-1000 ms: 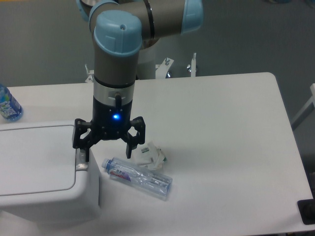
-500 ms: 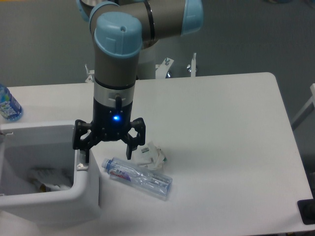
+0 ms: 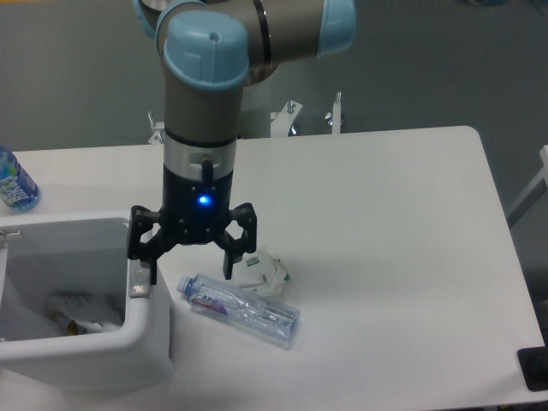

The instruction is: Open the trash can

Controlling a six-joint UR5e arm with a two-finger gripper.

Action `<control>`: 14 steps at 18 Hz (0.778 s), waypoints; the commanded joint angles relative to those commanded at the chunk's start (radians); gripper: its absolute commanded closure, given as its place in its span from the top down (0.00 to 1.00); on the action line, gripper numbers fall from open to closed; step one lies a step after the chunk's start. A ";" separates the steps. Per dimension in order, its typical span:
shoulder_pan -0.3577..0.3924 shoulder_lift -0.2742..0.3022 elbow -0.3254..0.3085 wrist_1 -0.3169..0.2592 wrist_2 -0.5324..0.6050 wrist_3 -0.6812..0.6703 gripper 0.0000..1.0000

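Observation:
The white trash can (image 3: 145, 338) stands at the front left of the table with its lid swung away, out of sight. Its inside shows, with crumpled rubbish (image 3: 81, 312) at the bottom. A small grey push-button latch (image 3: 138, 288) sits on its right rim. My gripper (image 3: 190, 267) hangs open over that right rim. One finger (image 3: 142, 257) is just above the latch and the other is over the table. It holds nothing.
A clear plastic bottle (image 3: 240, 309) lies on the table right of the bin. A crumpled white wrapper (image 3: 264, 270) lies just behind the bottle. A blue-labelled bottle (image 3: 15, 182) stands at the left edge. The table's right edge runs near x 600.
One second ago the lid lay flat and shut on the bin. It has since sprung open, showing the inside. My gripper has risen very slightly off the latch.

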 joint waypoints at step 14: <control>0.230 0.057 -0.051 -0.361 0.264 0.791 1.00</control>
